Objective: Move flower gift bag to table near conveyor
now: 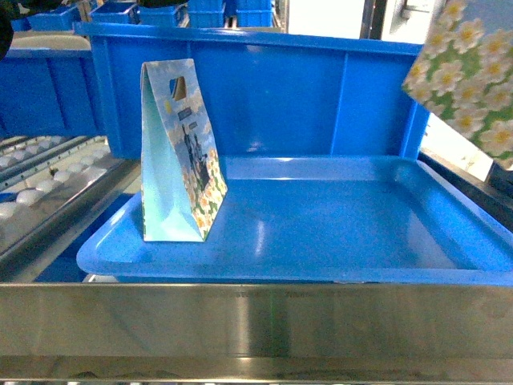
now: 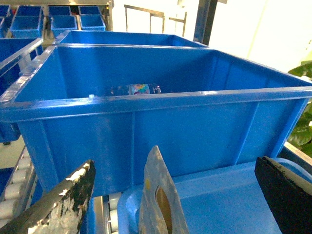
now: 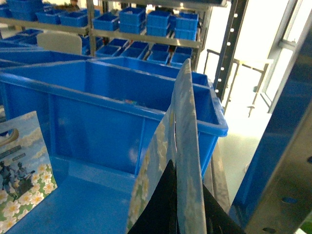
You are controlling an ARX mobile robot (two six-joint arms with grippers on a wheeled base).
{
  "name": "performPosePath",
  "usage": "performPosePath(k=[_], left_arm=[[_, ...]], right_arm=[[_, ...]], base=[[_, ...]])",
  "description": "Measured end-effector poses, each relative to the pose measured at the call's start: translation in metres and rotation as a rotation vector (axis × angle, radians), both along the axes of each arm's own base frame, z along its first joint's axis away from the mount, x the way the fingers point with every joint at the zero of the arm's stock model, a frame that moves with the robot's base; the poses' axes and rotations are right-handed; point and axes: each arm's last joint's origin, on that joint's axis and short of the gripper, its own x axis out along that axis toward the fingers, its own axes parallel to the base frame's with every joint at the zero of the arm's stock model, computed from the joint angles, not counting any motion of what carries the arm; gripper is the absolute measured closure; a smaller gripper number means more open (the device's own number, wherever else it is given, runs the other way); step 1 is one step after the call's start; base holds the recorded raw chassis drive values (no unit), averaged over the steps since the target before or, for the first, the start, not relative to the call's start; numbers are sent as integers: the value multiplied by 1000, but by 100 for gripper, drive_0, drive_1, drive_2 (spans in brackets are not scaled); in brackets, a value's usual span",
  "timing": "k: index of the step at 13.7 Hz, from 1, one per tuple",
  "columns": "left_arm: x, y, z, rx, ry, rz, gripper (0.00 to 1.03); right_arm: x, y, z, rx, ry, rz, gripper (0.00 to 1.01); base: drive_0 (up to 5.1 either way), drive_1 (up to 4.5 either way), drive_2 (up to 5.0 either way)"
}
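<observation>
A flower gift bag (image 1: 471,74) with white daisies on green hangs tilted at the upper right of the head view. My right gripper (image 3: 186,195) is shut on its thin top edge (image 3: 187,146), black fingers on either side. A second gift bag (image 1: 178,152), pale blue with figures and daisies low on it, stands upright on the left of a blue tray (image 1: 345,233). My left gripper (image 2: 174,168) is open, and that bag's handle end (image 2: 161,195) rises between its fingers without touching them. The conveyor (image 1: 36,188), with rows of white wheels, runs at the left. The table is out of view.
A deep blue bin (image 1: 272,88) stands right behind the tray, with something shiny in it (image 2: 139,89). A steel rail (image 1: 256,321) crosses the front. More blue bins fill shelves at the back (image 3: 146,24). A steel upright (image 3: 287,180) stands close on the right.
</observation>
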Motion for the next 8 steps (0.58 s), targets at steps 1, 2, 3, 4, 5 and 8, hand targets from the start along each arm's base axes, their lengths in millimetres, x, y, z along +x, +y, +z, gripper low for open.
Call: performPosePath(k=[1,2,3,4,5,8], left_arm=[[0,0,0,0,0,0,5],[0,0,0,0,0,0,5],[0,0,0,0,0,0,5],[0,0,0,0,0,0,5],[0,0,0,0,0,1,5],[0,0,0,0,0,0,5]], right_arm=[[-13,-8,1,3,-33,5,99],[-26,-16,1,2,-47,0,99],[-38,-27,0,6,-74,-27,99],[-47,-35,-2,6,-88,-37,99],[-54,-43,-6,6,-90,-60,99],[-60,-53,-17,18,-90,-127,99]], base=[[0,0,0],[0,0,0],[0,0,0],[0,0,0],[0,0,0],[0,0,0]])
